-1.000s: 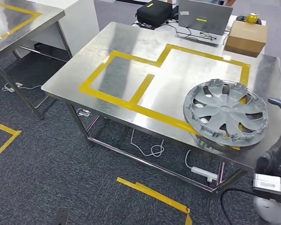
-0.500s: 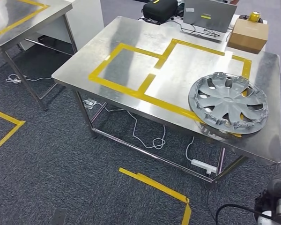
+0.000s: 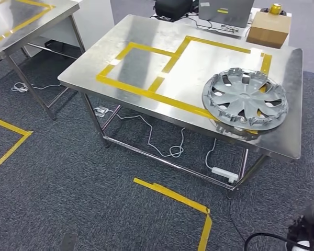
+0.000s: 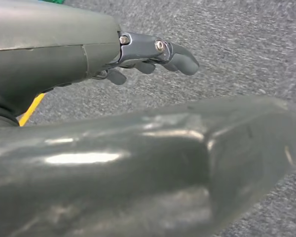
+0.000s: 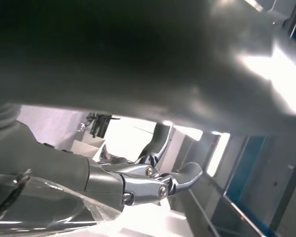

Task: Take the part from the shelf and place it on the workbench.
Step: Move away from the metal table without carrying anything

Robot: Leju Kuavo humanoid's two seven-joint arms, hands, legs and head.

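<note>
Head view: grey plastic spoked part point(image 3: 245, 98) lies flat on the steel counter point(image 3: 293, 130), near its right front corner, overlapping the yellow tape outline point(image 3: 147, 94). Left wrist view: left hand point(image 4: 154, 52) over grey carpet, fingers extended, holding nothing. Right wrist view: right hand point(image 5: 158, 182) backlit, fingers spread, empty; surroundings hard to make out.

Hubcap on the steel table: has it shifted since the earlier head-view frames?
No. The hubcap lies over the same corner of the yellow tape outline on the table as before; the whole picture shifted, so the camera moved.
</note>
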